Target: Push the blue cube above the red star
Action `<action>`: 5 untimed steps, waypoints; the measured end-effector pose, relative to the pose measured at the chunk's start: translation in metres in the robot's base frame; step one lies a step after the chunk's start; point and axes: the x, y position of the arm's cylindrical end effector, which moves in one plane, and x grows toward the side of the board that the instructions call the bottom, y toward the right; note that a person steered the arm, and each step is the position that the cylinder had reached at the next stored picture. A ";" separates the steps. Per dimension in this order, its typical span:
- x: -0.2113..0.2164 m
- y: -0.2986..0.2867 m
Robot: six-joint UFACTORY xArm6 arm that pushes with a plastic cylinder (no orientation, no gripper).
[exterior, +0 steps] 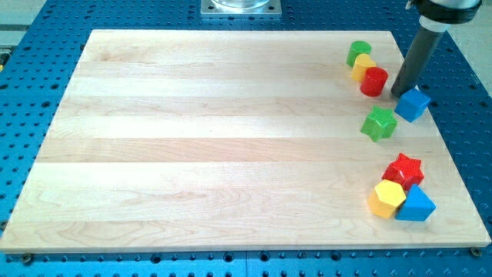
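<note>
- wooden board (231, 138) lies on a blue perforated table (31, 46); all blocks sit in the board's right part.
- upper cluster, leftmost first: green cylinder (357, 53), yellow block (363, 67) (shape unclear), red cylinder (374, 81). They run in a diagonal chain, each touching the next.
- green star (379, 123) sits alone below the red cylinder, just left of and below the blue cube.
- lower cluster: yellow hexagon (386, 198) at left, red star (404, 169) above it, a blue block (416, 205) of unclear shape at right. All three are packed together.
- my tip (397, 94) is at the blue cube's upper-left edge, touching or nearly so, between the red cylinder and the cube.
- no claw on this arm, only the rod; it holds nothing.
- blue cube (413, 104) is near the board's right edge, well above the red star, slightly right of it.
</note>
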 end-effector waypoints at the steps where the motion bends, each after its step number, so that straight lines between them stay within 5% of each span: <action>1: 0.039 -0.014; 2: 0.053 -0.014; 4: 0.016 -0.007; 5: 0.005 0.037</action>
